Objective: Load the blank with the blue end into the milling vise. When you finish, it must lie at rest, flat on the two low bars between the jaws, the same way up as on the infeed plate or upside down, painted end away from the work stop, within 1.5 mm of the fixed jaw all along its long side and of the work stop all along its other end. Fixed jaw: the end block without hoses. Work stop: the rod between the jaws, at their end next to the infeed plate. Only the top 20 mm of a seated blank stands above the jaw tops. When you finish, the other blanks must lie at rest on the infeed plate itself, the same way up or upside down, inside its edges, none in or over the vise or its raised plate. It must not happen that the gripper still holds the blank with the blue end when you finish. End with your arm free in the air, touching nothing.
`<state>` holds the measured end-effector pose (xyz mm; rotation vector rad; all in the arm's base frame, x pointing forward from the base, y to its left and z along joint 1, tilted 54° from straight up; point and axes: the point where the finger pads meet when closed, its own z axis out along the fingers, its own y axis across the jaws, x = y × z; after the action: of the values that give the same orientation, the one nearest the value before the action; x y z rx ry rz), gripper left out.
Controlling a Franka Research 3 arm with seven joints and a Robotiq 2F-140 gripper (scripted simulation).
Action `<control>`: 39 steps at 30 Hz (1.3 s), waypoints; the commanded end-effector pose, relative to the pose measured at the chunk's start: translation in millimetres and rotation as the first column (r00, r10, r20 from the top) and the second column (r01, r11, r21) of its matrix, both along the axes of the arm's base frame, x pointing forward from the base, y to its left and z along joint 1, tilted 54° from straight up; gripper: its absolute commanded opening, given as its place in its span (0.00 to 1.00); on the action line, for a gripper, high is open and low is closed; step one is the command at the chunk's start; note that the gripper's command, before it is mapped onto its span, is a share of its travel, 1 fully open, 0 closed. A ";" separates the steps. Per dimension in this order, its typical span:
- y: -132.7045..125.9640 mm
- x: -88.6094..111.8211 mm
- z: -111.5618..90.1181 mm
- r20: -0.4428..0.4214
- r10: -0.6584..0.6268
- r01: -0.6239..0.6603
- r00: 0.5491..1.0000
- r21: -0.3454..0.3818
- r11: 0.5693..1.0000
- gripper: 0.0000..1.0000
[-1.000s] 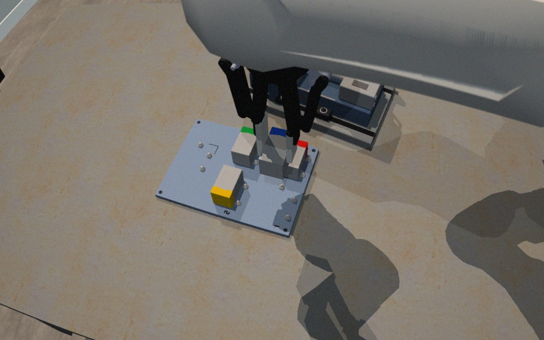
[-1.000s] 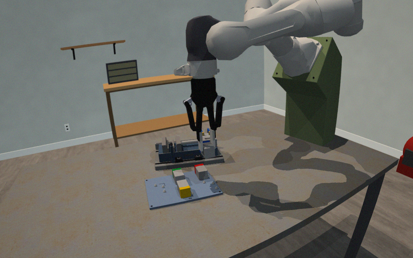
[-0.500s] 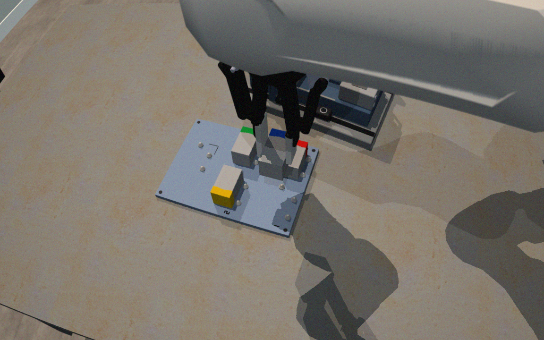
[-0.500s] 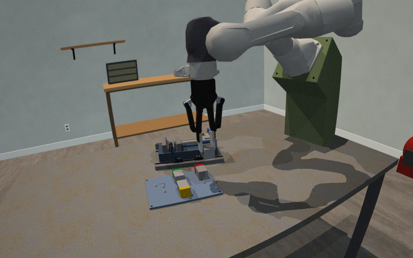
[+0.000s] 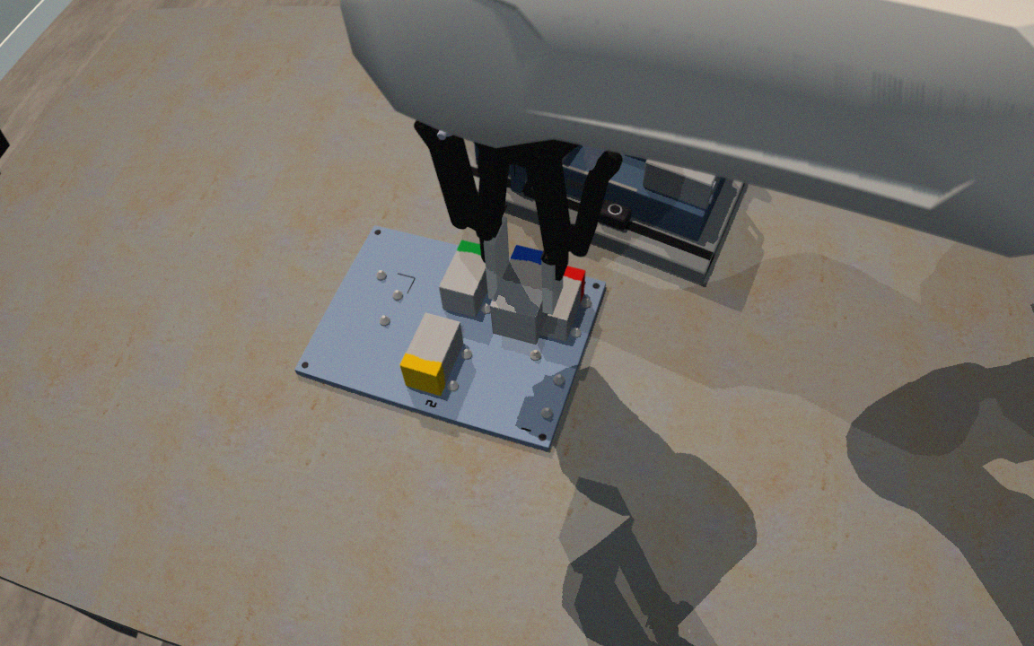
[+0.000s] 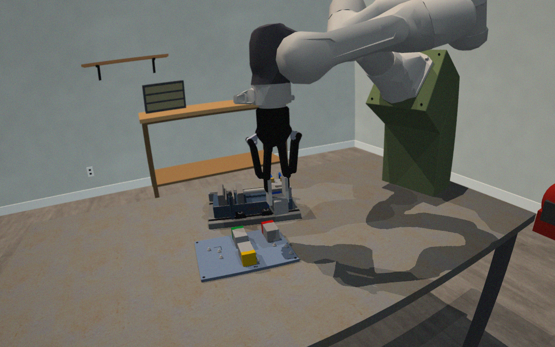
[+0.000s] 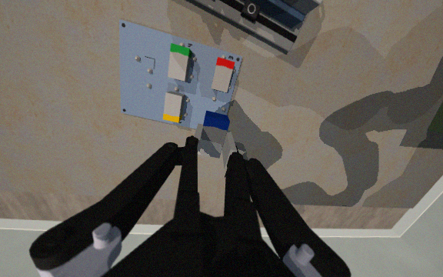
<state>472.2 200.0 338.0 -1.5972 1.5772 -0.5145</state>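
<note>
My gripper [image 5: 519, 269] is shut on the grey blank with the blue end [image 5: 516, 292] and holds it high in the air above the table. In the wrist view the blank [image 7: 214, 132] sits between the fingertips with its blue end pointing toward the camera. In the exterior view the gripper [image 6: 276, 186] hangs in front of the milling vise [image 6: 251, 205]. The vise [image 5: 633, 210] is partly hidden behind the arm in the top view.
The light-blue infeed plate [image 5: 462, 330] holds the green-ended blank [image 5: 462, 281], the red-ended blank [image 5: 567, 299] and the yellow-ended blank [image 5: 429, 352], with small pegs between them. A green robot base [image 6: 417, 125] stands at the right. A wooden bench [image 6: 193, 142] is behind.
</note>
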 end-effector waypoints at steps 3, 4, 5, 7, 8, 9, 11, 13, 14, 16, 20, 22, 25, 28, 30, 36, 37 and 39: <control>-0.2 1.2 0.7 0.003 -0.002 0.002 1.000 0.002 1.000 0.00; -0.2 1.2 0.7 0.003 -0.002 0.002 1.000 0.002 1.000 0.00; -0.2 1.2 0.7 0.003 -0.002 0.002 1.000 0.002 1.000 0.00; 0.1 0.5 0.2 0.001 0.000 0.000 1.000 0.001 1.000 0.00; 0.1 0.9 0.2 0.001 -0.001 0.001 1.000 0.001 1.000 0.00; 0.1 1.3 0.3 0.002 -0.001 0.001 1.000 0.001 1.000 0.00; 0.1 2.1 0.3 0.003 -0.002 0.002 1.000 0.002 1.000 0.00; 0.1 2.1 0.3 0.003 -0.002 0.002 1.000 0.002 1.000 0.00; 0.1 2.1 0.3 0.003 -0.002 0.002 1.000 0.002 1.000 0.00; 0.1 2.1 0.3 0.003 -0.002 0.002 1.000 0.002 1.000 0.00; 0.1 2.1 0.3 0.003 -0.002 0.002 1.000 0.002 1.000 0.00; 0.1 2.1 0.3 0.003 -0.002 0.002 1.000 0.002 1.000 0.00; 0.4 1.5 -0.5 -0.014 -0.034 0.035 0.999 0.045 0.998 0.00; 0.7 2.2 -1.0 -0.039 -0.083 0.087 0.996 0.110 0.990 0.00; 0.7 2.2 -1.0 -0.039 -0.083 0.087 0.996 0.110 0.990 0.00; 0.7 2.2 -1.0 -0.039 -0.083 0.087 0.996 0.110 0.990 0.00; 0.7 2.2 -1.0 -0.039 -0.083 0.087 0.996 0.110 0.990 0.00; 0.7 2.2 -1.0 -0.039 -0.083 0.087 0.996 0.110 0.990 0.00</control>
<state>474.0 200.3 336.5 -1.5013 1.6515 -0.4531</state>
